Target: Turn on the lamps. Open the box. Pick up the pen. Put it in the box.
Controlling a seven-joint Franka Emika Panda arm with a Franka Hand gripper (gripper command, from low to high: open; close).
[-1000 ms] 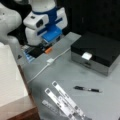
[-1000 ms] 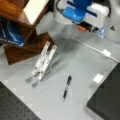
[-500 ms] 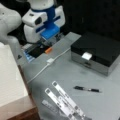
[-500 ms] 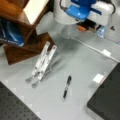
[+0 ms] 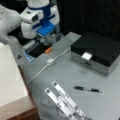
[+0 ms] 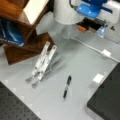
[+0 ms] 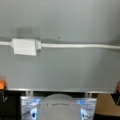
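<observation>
Gripper (image 5: 46,40) is hovering near the table's edge in a front view, finger state unclear, while the box (image 5: 96,53) is sitting shut. Pen (image 6: 66,87) is lying loose just beside the box (image 6: 107,97) in a front view. Wrist view is showing the white cable (image 7: 75,46) with its switch (image 7: 24,46); snagging that cable looks likeliest, no readable writing.

We see the arm (image 5: 15,21) as rounded white shells at the upper left in a front view, with a bright blue block (image 5: 46,23) and a dark round opening on its wrist; our hand is visible.
</observation>
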